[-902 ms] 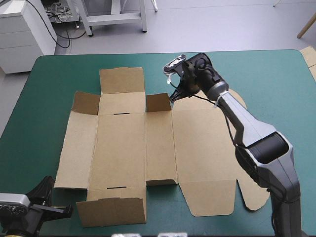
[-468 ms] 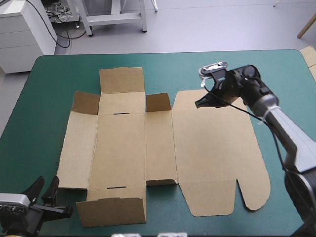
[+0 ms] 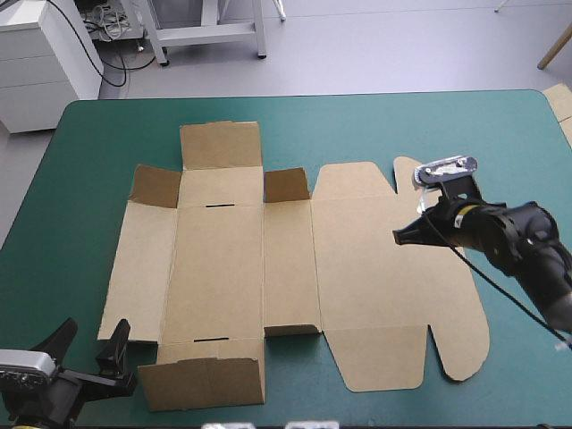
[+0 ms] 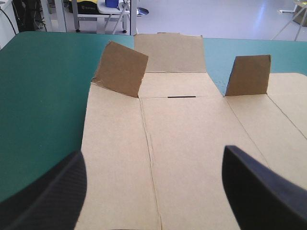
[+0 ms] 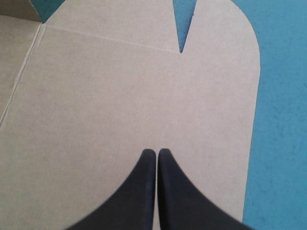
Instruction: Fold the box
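Right tool swung rightward over flat box, closed on nothing; left tool spread wide at box's near edge.

Box: plain brown board, unprinted, crossed by fine crease lines | two raised flaps ahead of the left gripper: darker, shadowed brown | slot between them: thin dark line | table cover: solid teal-green, unpatterned | left gripper and right gripper: plain black fingers
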